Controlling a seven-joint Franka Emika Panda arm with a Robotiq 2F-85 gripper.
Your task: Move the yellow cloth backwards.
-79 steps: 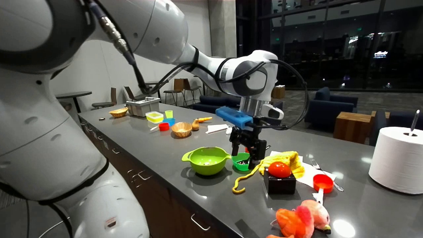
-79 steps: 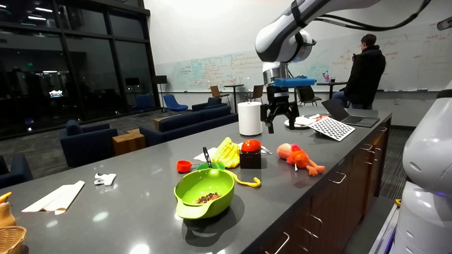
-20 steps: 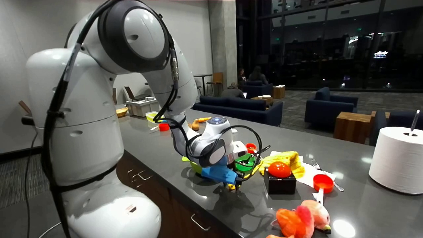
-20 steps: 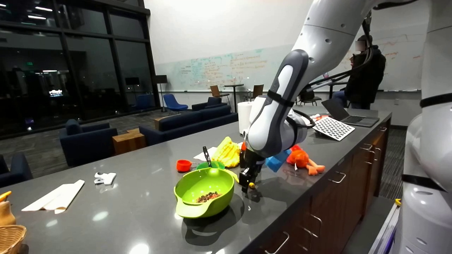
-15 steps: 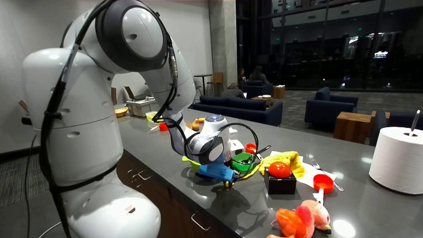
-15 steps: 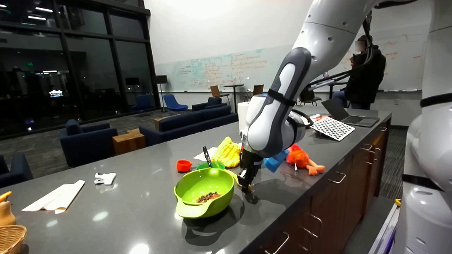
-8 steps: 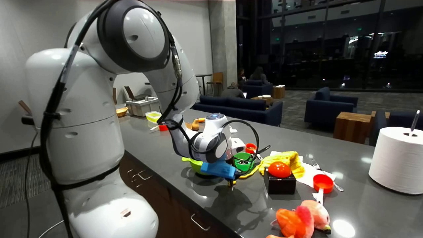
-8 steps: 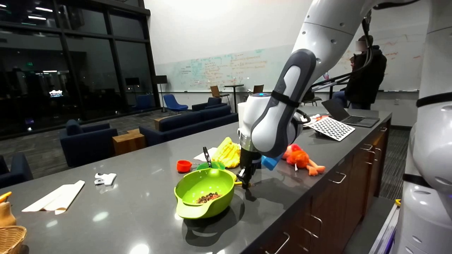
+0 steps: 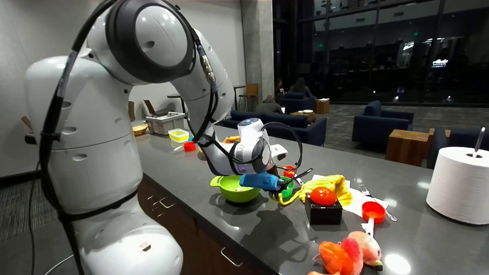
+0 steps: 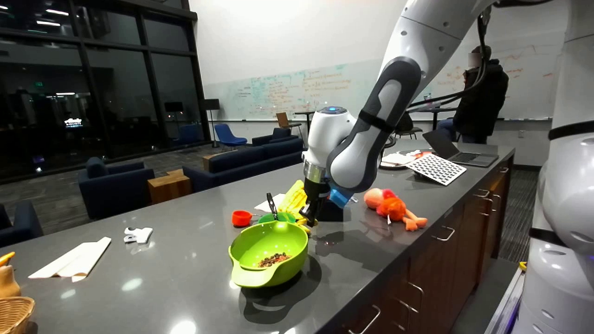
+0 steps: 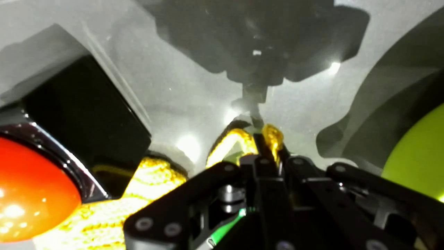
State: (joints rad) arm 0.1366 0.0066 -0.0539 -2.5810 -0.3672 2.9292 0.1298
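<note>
One long grey counter [image 10: 185,260] is stretching before me, with a white robot arm [image 9: 103,114] leaning over it, its black gripper [image 11: 272,145] pointing down. A rumpled yellow cloth [image 9: 338,187] is lying on the counter near a green bowl [image 10: 290,266]; a black box [image 9: 323,214] with a red dome [image 9: 323,195] is standing just beside the cloth. The gripper's barely parted fingers are pinching the cloth's thin cord [image 11: 273,134].

Countertop [image 10: 153,278]: glossy dark gray, from lower left to right in an exterior view
Green bowl [image 10: 297,257]: lower center of that frame
White clip [image 10: 138,235]: lower left
Laptop [image 10: 473,158]: right side
Yellow cloth [image 9: 338,186], black box [image 9: 324,214]: right of center in an exterior view
Paper towel roll [image 9: 458,187]: right edge
Orange plush toy [image 9: 339,256]: lower right
</note>
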